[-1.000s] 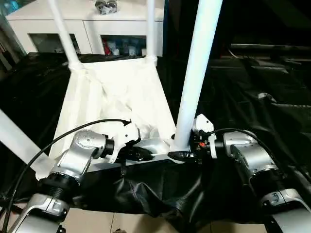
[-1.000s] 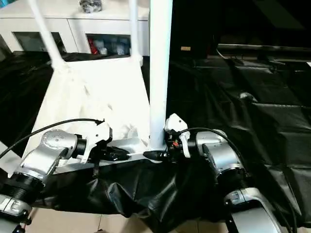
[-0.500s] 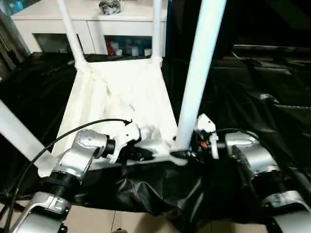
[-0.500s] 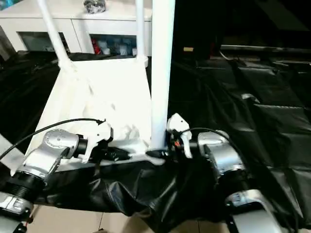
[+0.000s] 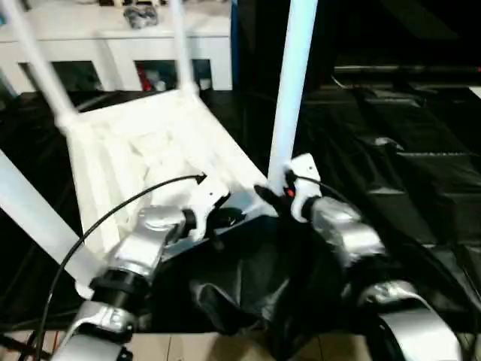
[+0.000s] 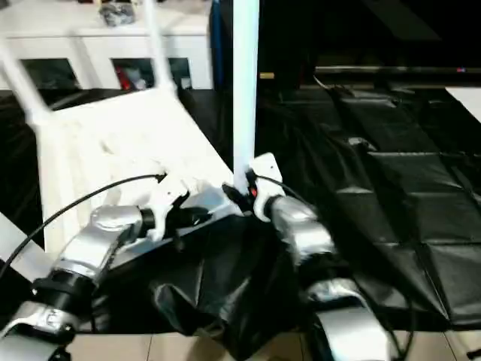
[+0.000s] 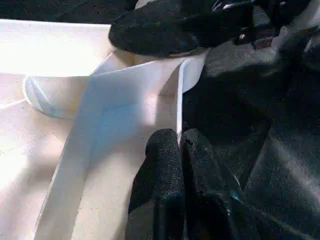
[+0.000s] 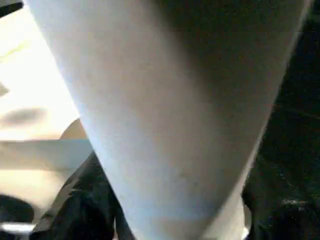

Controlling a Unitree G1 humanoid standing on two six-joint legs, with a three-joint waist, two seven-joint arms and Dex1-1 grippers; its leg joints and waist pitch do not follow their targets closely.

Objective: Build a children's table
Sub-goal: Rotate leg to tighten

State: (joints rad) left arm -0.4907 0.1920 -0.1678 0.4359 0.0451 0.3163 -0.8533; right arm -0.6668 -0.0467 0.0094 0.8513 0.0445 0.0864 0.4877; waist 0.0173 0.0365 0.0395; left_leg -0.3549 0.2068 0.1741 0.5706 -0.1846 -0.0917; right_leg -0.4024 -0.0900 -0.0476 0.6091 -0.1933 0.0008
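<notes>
Left claw [image 7: 172, 170], clenched, pinches the tabletop's [image 5: 143, 143] near rim to steady it. Right claw [image 5: 272, 197] grips the near-right leg [image 5: 289, 83] at its base, apparently seating it. Beyond, two far legs [image 5: 184, 45] stand upright.

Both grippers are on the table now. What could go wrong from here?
1. The left gripper pinches only the thin rim of the tabletop; it could slip off.
2. The right gripper clasps the near-right leg low by its socket; the tall leg could lever loose.
3. The tabletop's near edge lies where the black sheet drapes down; it may slide off.
</notes>
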